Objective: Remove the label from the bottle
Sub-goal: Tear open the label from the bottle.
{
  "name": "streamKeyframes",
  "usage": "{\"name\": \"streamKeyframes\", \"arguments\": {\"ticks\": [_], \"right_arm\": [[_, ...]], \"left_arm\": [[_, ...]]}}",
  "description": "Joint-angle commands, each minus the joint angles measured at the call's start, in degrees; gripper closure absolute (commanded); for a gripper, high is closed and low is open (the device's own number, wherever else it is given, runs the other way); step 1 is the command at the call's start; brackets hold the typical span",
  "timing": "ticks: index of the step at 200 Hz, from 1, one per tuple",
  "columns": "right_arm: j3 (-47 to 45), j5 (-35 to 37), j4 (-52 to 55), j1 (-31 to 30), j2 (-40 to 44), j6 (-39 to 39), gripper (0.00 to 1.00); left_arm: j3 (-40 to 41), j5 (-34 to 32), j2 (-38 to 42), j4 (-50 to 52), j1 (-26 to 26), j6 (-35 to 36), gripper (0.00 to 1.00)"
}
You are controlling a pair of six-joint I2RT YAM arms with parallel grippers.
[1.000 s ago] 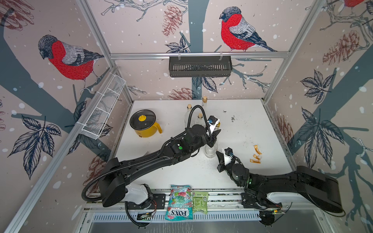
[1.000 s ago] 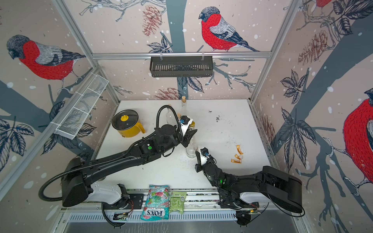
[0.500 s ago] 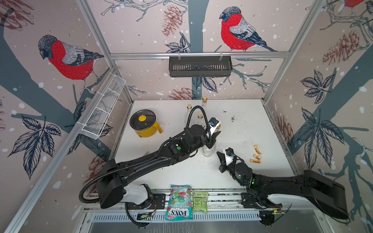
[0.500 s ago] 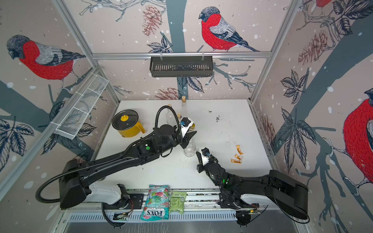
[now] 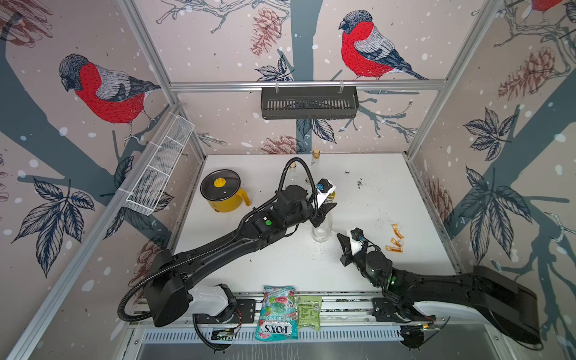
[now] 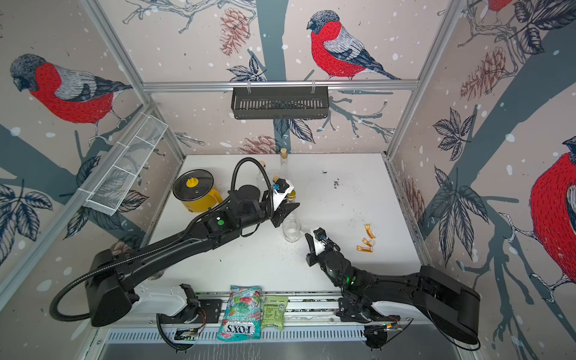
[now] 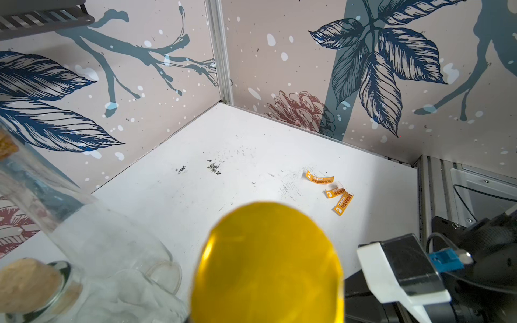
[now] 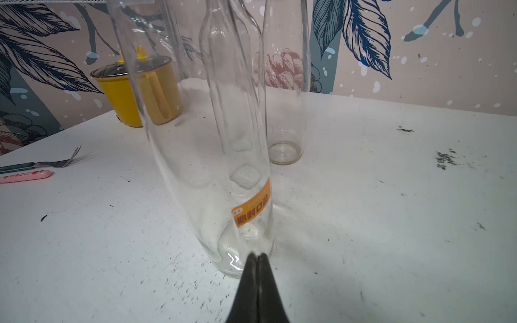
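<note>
Plainly, the slippery, fragile glass bottle (image 5: 321,230) stands well to the right of the yellow pot (image 5: 223,194), neck clamped in the left gripper (image 5: 324,210); the right gripper (image 8: 258,256), closed and empty, should pinch the thin orange label (image 8: 253,205) by its edge

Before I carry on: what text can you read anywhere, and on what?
"FOX'S": candy bag, front edge.
"MINT BLOSSOM": same bag.
Green packet: print too small.
Orange label on bottle: characters, not legible.
Loose orange strips: likewise illegible.

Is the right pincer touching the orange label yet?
Apart. Right wrist view: the shut right pincer sits at the base of the bottle, bare glass showing between its tips and the orange label.
</note>
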State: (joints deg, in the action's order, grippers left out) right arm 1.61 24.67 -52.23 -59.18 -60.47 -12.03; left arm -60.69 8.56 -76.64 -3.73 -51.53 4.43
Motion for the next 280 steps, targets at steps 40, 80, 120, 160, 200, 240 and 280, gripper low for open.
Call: {"name": "streamKeyframes", "arguments": {"ticks": [40, 80, 120, 160, 200, 240, 280], "right_arm": [[0.0, -1.9, 0.2, 1.0, 0.7, 1.4, 1.00], [-1.0, -1.9, 0.0, 2.5, 1.4, 0.9, 1.00], [-1.3, -2.6, 0.5, 3.8, 2.3, 1.2, 1.00], [-1.8, -2.2, 1.2, 5.3, 4.0, 1.2, 1.00], [-1.7, -3.6, 2.1, 6.9, 5.2, 1.8, 1.00], [-1.3, -4.4, 3.3, 7.9, 5.4, 2.2, 1.00], [-1.0, -5.3, 3.4, 9.0, 5.2, 2.3, 1.00]], "left_arm": [[-1.9, 7.2, -1.9, 10.8, 0.3, 6.3, 1.00], [-2.4, 9.3, -2.2, 12.5, 0.3, 8.8, 1.00], [-3.5, 11.0, -3.2, 15.2, 0.3, 10.7, 1.00], [-3.7, 12.1, -2.8, 15.3, 0.3, 10.9, 1.00], [-3.4, 12.9, -2.3, 15.7, 0.3, 11.5, 1.00], [-3.1, 15.5, -1.4, 15.8, 0.4, 12.5, 1.00], [-2.3, 17.7, -0.1, 15.8, 0.8, 13.3, 1.00]]}}
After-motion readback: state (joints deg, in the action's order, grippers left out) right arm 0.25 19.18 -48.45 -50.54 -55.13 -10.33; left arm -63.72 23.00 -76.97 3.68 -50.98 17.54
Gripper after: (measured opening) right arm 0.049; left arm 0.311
